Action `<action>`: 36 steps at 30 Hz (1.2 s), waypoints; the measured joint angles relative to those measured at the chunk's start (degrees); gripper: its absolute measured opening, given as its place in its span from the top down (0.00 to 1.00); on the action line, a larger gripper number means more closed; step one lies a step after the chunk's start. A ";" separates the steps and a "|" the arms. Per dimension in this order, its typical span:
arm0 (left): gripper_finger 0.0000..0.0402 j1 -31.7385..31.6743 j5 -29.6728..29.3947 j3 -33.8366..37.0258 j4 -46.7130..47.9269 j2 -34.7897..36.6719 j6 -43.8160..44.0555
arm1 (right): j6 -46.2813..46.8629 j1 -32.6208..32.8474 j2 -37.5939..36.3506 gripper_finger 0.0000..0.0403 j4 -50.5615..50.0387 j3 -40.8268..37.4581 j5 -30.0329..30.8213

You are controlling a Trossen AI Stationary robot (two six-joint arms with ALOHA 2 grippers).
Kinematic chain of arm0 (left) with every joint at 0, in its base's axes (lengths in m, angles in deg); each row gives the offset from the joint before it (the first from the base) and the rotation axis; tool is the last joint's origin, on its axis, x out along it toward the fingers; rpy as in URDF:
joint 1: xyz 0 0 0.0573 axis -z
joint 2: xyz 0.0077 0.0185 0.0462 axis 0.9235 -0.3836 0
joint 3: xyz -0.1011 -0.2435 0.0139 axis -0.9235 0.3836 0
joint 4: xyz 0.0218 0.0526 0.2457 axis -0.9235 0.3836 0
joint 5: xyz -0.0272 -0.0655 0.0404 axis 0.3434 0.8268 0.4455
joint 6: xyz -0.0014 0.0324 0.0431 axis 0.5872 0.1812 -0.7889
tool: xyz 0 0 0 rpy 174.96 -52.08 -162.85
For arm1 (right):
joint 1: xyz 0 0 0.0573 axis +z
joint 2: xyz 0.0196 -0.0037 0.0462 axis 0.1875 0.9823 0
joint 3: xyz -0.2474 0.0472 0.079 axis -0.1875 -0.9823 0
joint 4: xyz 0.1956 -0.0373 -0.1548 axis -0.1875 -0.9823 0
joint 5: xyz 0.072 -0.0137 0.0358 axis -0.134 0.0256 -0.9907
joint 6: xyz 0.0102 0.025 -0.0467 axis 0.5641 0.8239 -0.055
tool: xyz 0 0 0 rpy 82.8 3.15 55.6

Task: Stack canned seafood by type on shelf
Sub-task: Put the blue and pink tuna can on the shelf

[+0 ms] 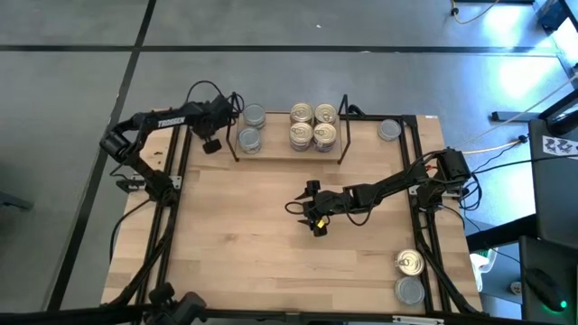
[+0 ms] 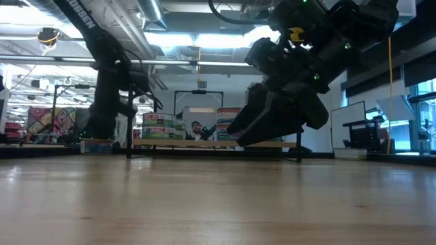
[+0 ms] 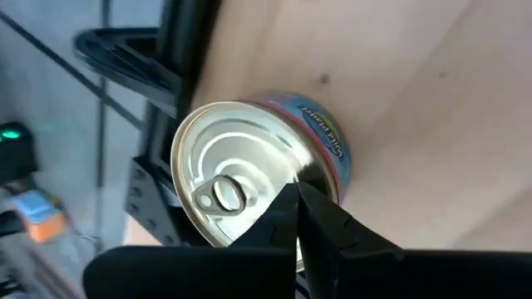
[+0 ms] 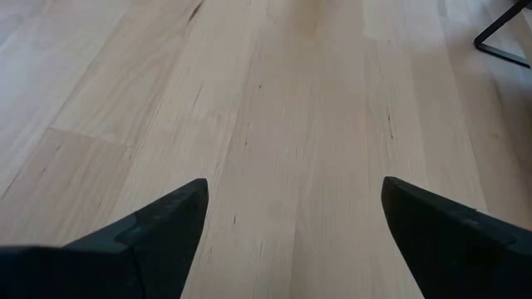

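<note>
While silver cans (image 1: 252,128) and gold cans (image 1: 313,125) sit grouped by type on the shelf (image 1: 287,147), left gripper (image 1: 213,143), closed, empty, moves beside it; right gripper (image 1: 315,215), open, empty, hovers before it.

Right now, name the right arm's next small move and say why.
Probably swing the right tool toward the two loose cans, gold-topped and grey-topped, at the table's near right corner: it hangs open and empty over bare wood, while those cans sit off the shelf.

The left arm reaches across the upper left of the high view, its left gripper (image 1: 213,143) closed, its 2 fingers pressed together. The right arm stretches from the right edge toward the centre, where the right gripper (image 1: 315,210) hangs with fingers spread wide.
</note>
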 joint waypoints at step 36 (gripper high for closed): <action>1.00 8.50 8.02 -2.29 24.24 10.63 25.21 | 0.00 -0.02 0.00 0.12 0.00 0.00 0.00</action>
